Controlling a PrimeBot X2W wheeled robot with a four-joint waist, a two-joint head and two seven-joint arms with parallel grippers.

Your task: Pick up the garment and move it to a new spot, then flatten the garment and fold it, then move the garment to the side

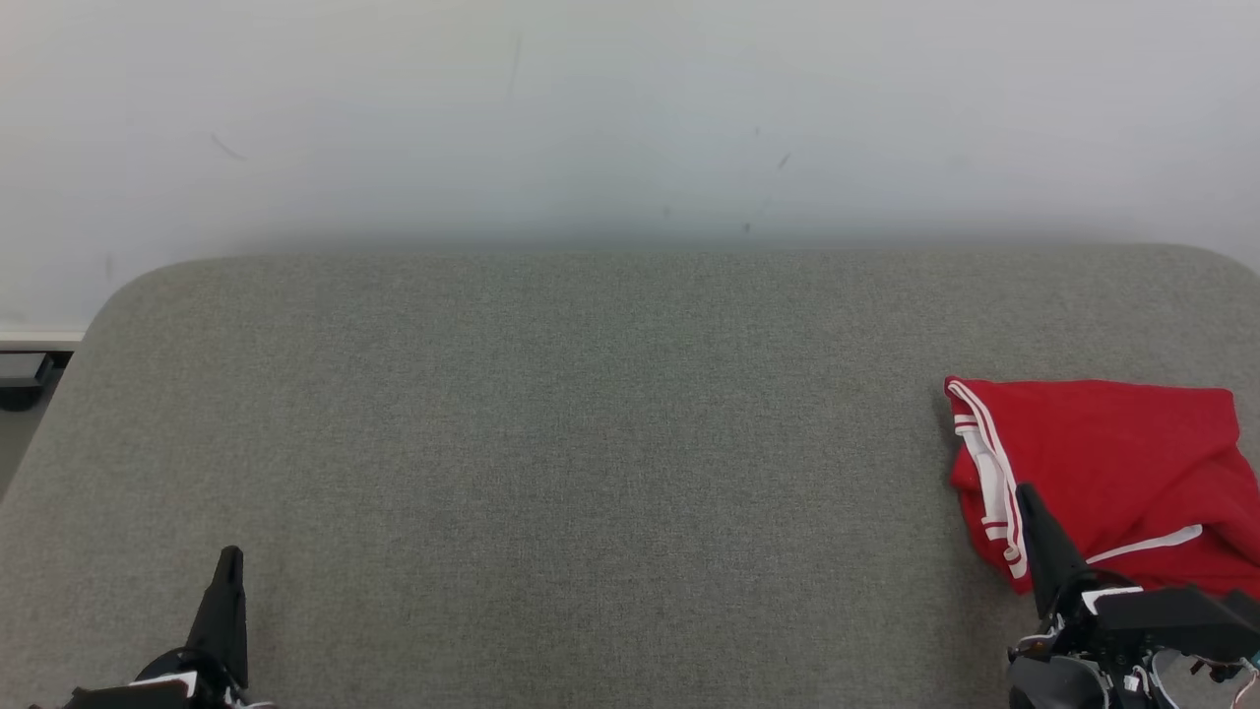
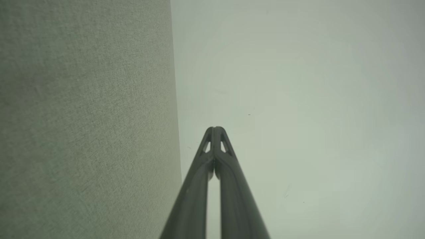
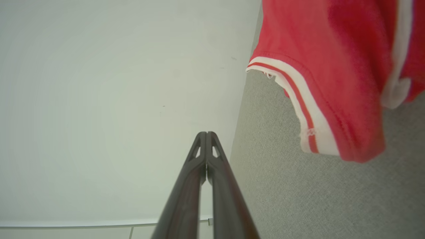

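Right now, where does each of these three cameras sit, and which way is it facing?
Head view: on the robot's head, facing forward and down at the grey fabric-covered surface; left gripper and right gripper at the bottom corners.
Left wrist view: on the left wrist, looking along its shut dark fingers at the pale wall.
Right wrist view: on the right wrist, along its shut fingers toward that wall.
Shared: head and right wrist views both show the red, white-striped garment.
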